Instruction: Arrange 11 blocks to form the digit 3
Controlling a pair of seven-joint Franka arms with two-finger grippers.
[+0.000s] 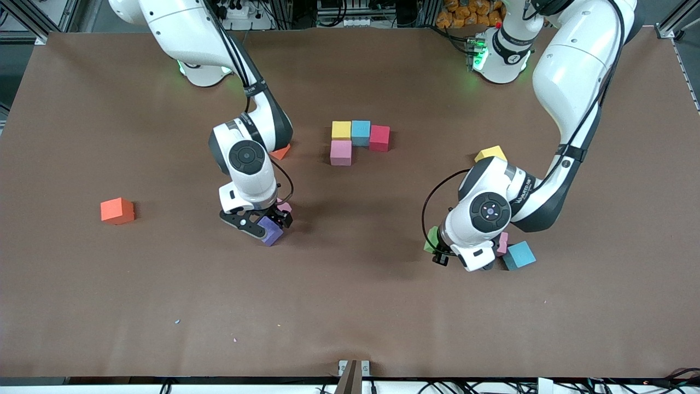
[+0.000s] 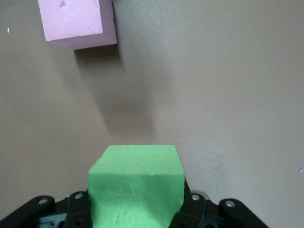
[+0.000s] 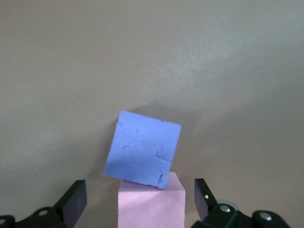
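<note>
Left gripper: holding a green block tight, up over the table, by a pink and a blue block. Right gripper: wide open, still above a purple block and another pink one. Start of the 3 mid-table: yellow, blue, red in a row, pink just below the yellow.

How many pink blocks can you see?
3. One pink block sits under the yellow block; one is beside the purple block; one beside a light blue block. More may be hidden.
</note>
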